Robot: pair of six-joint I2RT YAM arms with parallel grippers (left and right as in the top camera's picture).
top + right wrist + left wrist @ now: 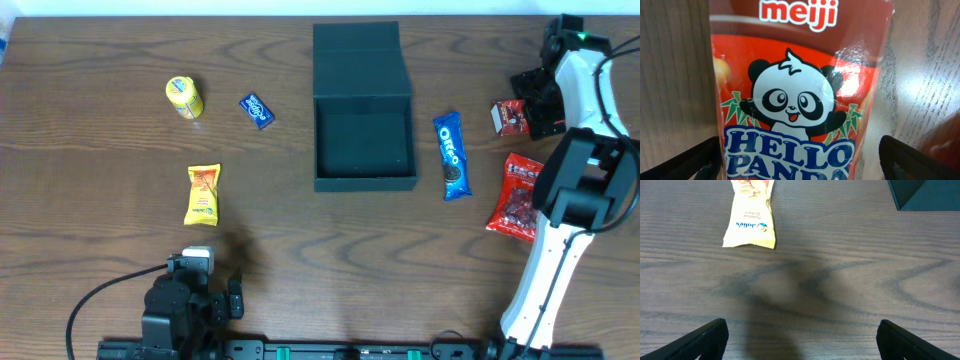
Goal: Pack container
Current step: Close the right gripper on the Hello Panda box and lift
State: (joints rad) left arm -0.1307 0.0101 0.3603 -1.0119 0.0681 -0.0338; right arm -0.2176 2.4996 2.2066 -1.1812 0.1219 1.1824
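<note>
Container sits at mid-width of the surface, toward its far side, mouth facing straight up and its dark floor showing. Its lid is swung back from a hinge on the far wall, so box and flap together make one long shape running near to far, square to the surface's edges. Whether the flap lies flat or leans, the overhead view does not settle. The box's near corner shows at the upper right of the left wrist view.

Just right of the box lies an Oreo packet, lengthwise near to far and apart from the wall. Further right are a Hello Panda packet and, nearer the front, a red packet partly under the right arm. Well to the left are a yellow tub, a blue packet beside it, and a yellow packet nearer the front.

The left gripper hovers low over bare wood at the front left, jaws wide apart and holding nothing, with the yellow packet ahead of it. The right gripper is spread fully over the Hello Panda packet, one of its fingers off each side, not clamped on it.
</note>
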